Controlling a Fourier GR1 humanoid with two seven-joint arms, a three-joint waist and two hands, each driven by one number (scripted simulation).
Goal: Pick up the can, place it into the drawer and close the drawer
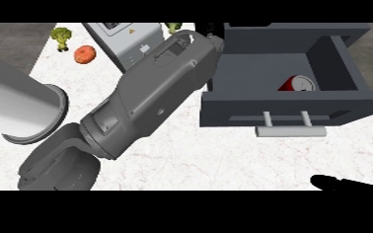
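Note:
The red can (299, 84) lies inside the open grey drawer (277, 109), against its right wall. The drawer's front panel faces me and carries a pale handle (287, 119). My left forearm (157, 96) stretches from the lower left up to the drawer's back left corner. Only a dark bit of the left hand (209, 28) shows past the wrist, beside the drawer's left wall. A black part of my right hand (336, 182) lies low at the bottom right edge with its fingers straight, holding nothing.
A grey metal pot (29, 111) lies at the left edge. Behind it sit a broccoli (62, 37), an orange fruit (85, 54), a grey-white appliance (128, 42) and another green vegetable (173, 27). White marbled counter (211, 158) spreads in front of the drawer.

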